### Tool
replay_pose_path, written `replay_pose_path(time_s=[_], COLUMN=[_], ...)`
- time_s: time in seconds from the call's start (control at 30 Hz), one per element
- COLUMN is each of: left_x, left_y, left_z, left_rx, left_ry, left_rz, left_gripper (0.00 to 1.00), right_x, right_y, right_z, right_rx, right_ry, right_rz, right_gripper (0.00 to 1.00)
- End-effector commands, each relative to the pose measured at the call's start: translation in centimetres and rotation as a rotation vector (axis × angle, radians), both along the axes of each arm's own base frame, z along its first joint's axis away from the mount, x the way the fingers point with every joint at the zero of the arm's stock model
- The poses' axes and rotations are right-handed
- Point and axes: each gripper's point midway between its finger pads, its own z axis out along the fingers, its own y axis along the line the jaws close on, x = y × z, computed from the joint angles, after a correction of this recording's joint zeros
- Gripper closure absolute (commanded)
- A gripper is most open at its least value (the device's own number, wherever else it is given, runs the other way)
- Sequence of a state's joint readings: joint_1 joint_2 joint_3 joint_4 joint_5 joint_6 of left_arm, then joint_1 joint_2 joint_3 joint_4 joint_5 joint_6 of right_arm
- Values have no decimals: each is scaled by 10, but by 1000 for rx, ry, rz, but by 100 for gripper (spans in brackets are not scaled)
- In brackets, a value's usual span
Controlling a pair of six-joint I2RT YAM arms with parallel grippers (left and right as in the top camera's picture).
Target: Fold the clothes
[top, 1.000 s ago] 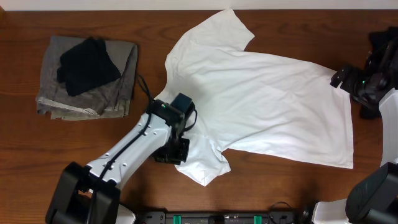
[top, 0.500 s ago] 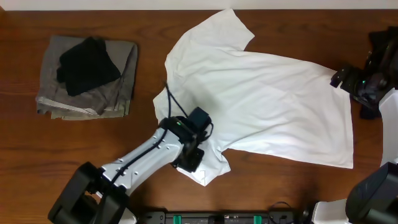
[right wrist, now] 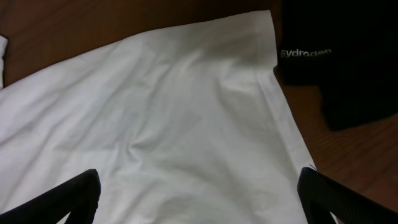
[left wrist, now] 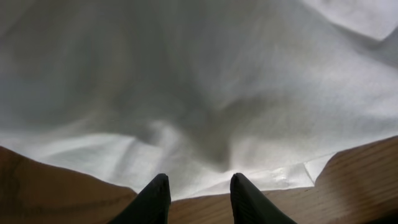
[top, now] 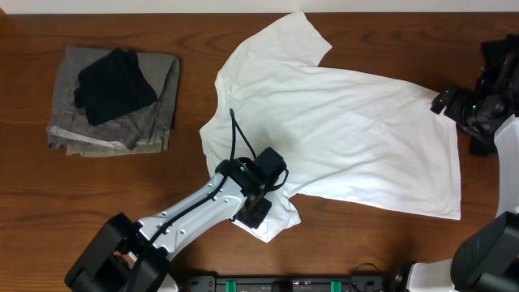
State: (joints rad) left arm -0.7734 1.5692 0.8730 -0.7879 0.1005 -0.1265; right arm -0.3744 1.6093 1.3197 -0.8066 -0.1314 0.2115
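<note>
The clothes are a white T-shirt spread flat across the middle and right of the table, one sleeve toward the back and one toward the front. My left gripper is low over the front sleeve. In the left wrist view its black fingertips stand apart at the sleeve's hem, with only wood and cloth edge between them. My right gripper hovers over the shirt's right-hand corner. Its fingers are spread wide above the white cloth and hold nothing.
A folded grey pile with a black garment on top lies at the back left. Another black garment with small white lettering sits just beyond the shirt's right corner, at the table's right edge. Bare wood shows along the front.
My left arm has swung right and toward the front, from the shirt's left edge to the front sleeve's hem, and its jaws have widened a little. The right arm has stayed still.
</note>
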Motion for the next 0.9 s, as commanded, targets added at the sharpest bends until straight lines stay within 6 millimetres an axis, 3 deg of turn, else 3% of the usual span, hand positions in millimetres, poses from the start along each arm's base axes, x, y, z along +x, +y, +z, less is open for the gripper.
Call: replay_pose_path(time_s=[0.0, 0.4, 0.57, 0.87], left_x=[-7, -21, -29, -39], left_y=[10, 3, 10, -5], left_z=[-7, -9, -8, 14], left_rx=[36, -6, 31, -84], left_ry=[14, 88, 123, 166], left_rz=[-8, 101, 196, 213], left_gripper=[65, 64, 70, 71], right_x=[3, 3, 3, 3], right_y=[2, 2, 2, 2], right_z=[5, 5, 5, 5], right_rx=[-8, -8, -8, -8], right_ry=[-11, -11, -11, -11], right_rz=[14, 14, 14, 14], right_gripper=[1, 1, 1, 1])
